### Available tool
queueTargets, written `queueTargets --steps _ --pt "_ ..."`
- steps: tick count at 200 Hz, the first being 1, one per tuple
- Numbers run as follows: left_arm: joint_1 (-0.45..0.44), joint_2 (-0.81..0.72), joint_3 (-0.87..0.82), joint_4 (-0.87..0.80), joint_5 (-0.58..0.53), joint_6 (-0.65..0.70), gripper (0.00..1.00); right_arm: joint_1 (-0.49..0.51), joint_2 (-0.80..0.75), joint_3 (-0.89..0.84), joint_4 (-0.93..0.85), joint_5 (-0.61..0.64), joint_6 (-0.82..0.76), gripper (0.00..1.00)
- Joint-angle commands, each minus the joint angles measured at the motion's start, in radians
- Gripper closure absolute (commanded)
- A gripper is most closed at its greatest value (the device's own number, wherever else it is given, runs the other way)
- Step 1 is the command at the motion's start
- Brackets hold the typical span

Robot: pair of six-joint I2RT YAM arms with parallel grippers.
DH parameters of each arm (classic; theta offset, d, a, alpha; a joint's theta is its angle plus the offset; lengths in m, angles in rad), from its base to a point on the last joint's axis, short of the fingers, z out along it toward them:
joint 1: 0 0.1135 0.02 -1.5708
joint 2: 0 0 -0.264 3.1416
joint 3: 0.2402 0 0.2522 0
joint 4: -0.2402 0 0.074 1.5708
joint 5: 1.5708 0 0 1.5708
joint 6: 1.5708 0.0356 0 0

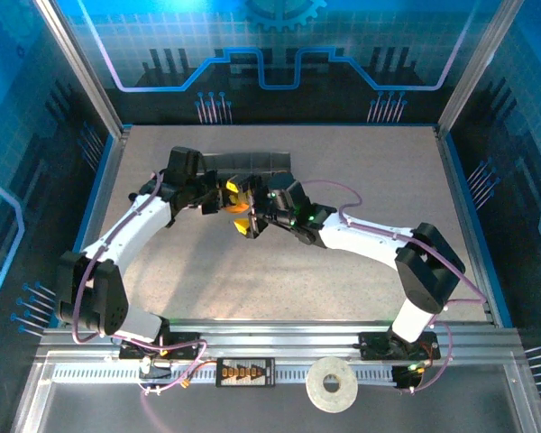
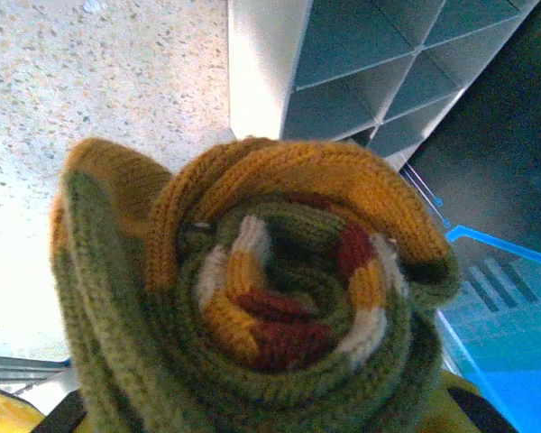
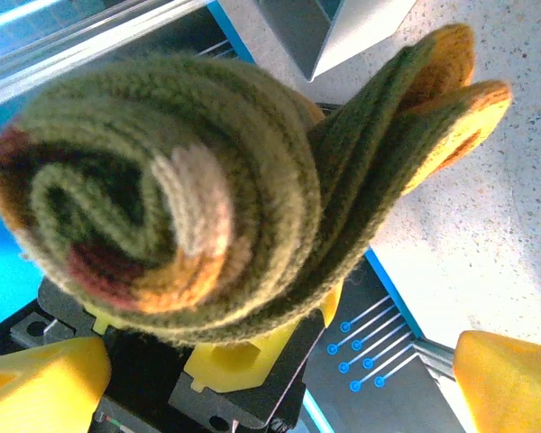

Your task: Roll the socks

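Two arms meet mid-worktop, just on the near side of the grey divided tray.

- Socks: wound into one tight roll, sitting between the two grippers in the overhead view. Outer wraps are olive green with an orange edge; cream, rust and mustard patches show inside the spiral.
- Loose end: an orange-trimmed flap sticks out from the roll over the open worktop; not tucked in.
- Left gripper: jaws clenched on the roll. Left wrist view shows the knit pressed right up to the lens, with yellow fingers at the bottom corners.
- Right gripper: jaws released, spread wide. Its yellow fingers stand well apart at the two bottom corners of the right wrist view, neither touching the knit. It faces the roll end-on.
- Tray: compartments visible just beside the roll.
- Whether the roll touches the worktop: no, it is held up in the air.
- White tape ring on the near rail, well apart from all this.
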Motion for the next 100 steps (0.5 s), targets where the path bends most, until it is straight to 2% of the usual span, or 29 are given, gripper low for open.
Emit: queueTargets --steps 1,42,66,85,100 --pt "-0.022 -0.058 -0.010 -0.031 0.101 -0.021 1.00 -0.042 0.026 0.037 -0.061 0.006 -0.043 0.01" --pt "-0.023 -0.097 -0.021 -0.062 0.126 -0.026 1.00 -0.089 0.045 0.047 -0.070 -0.013 -0.137 0.13" --pt "-0.023 -0.109 -0.011 -0.111 0.133 0.009 1.00 -0.126 0.059 0.057 -0.023 -0.059 -0.161 0.14" --pt "-0.021 -0.116 -0.039 -0.081 0.136 -0.002 1.00 -0.132 0.036 0.070 -0.072 -0.063 -0.186 0.15" --pt "-0.021 -0.111 -0.037 -0.080 0.131 0.000 1.00 -0.127 0.041 0.067 -0.046 -0.098 -0.154 0.16"
